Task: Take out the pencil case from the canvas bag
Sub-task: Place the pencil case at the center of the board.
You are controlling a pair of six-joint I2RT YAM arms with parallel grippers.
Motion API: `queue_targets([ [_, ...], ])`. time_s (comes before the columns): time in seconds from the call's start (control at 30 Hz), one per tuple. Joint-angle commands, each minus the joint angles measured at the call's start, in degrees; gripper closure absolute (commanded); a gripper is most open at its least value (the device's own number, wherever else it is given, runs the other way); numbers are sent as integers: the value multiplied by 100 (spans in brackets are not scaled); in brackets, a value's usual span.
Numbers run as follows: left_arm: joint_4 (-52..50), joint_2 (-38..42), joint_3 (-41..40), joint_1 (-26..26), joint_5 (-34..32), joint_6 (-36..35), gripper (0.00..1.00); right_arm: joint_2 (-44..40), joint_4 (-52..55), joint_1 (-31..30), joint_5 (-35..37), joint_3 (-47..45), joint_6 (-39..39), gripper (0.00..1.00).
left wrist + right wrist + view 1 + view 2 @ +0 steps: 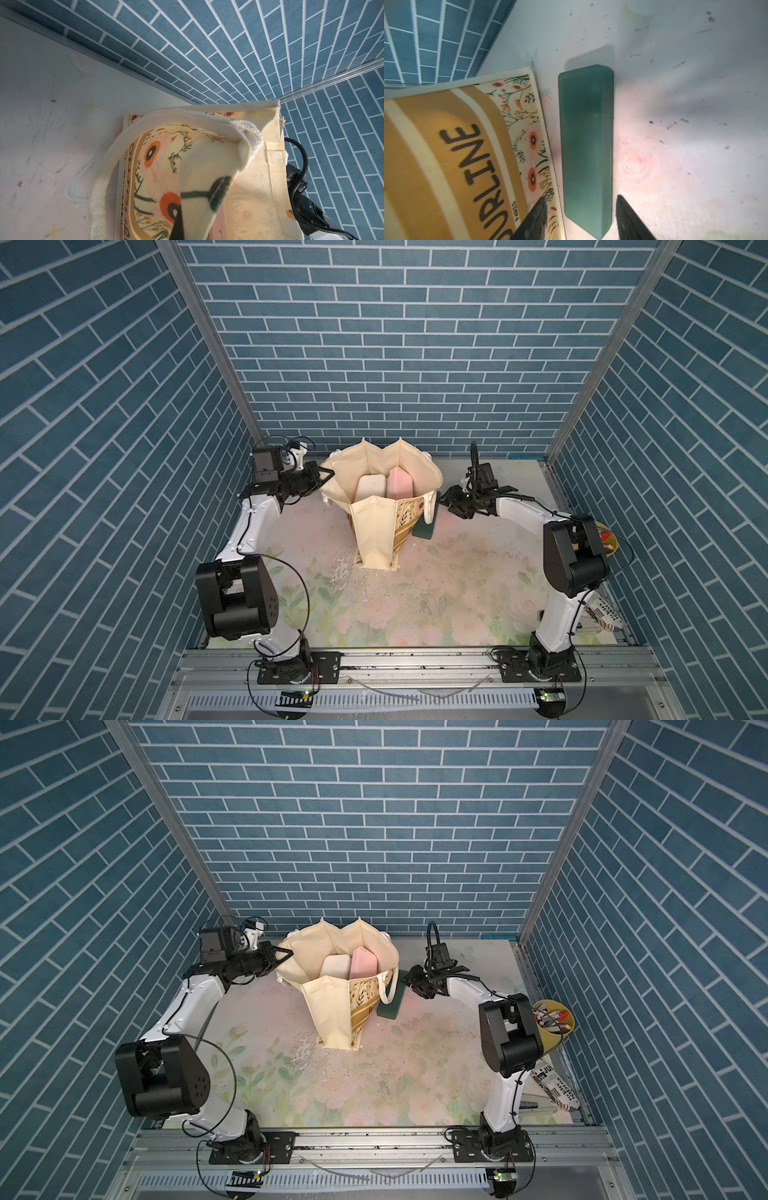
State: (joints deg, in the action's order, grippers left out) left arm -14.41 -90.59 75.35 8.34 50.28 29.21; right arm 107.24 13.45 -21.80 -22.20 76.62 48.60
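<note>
- Pinching the floppy cream rim of the canvas bag [374, 526], our left gripper [327, 477] is clamping on cloth.
- We are seeing the green pencil case [586, 145] lying flat on the table [457, 572], outside the bag, just beside its printed side.
- Our right gripper [580, 198], the nearer one, is hovering near its end, jaws apart, long axis pointing straight away.
- It is looking smooth, rigid, boxy.

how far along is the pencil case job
Looks done: green pencil case lies on the table beside the canvas bag. In hand: left gripper pinches the bag's rim; right gripper open in the air near the case. Left: white case and pink case sit inside, if wanted.
</note>
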Motion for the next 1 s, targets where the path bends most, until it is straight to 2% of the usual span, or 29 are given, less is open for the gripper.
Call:
queue_targets([
  [0.0,245,227,-69,54,124,-14,100,-459,266,-9,197,-250,-236,47],
  [0.27,487,313,-143,71,182,58,100,-1543,722,-102,663,-577,-352,49],
  [0.5,1026,205,-314,233,237,359,100,-2263,1166,-326,1007,-422,-585,48],
  [0.73,2132,55,-703,238,407,1211,100,-2425,1729,-412,1042,492,-972,49],
  [0.97,2263,88,-739,220,458,1334,100,-2260,1552,-562,1125,1068,-863,51],
])
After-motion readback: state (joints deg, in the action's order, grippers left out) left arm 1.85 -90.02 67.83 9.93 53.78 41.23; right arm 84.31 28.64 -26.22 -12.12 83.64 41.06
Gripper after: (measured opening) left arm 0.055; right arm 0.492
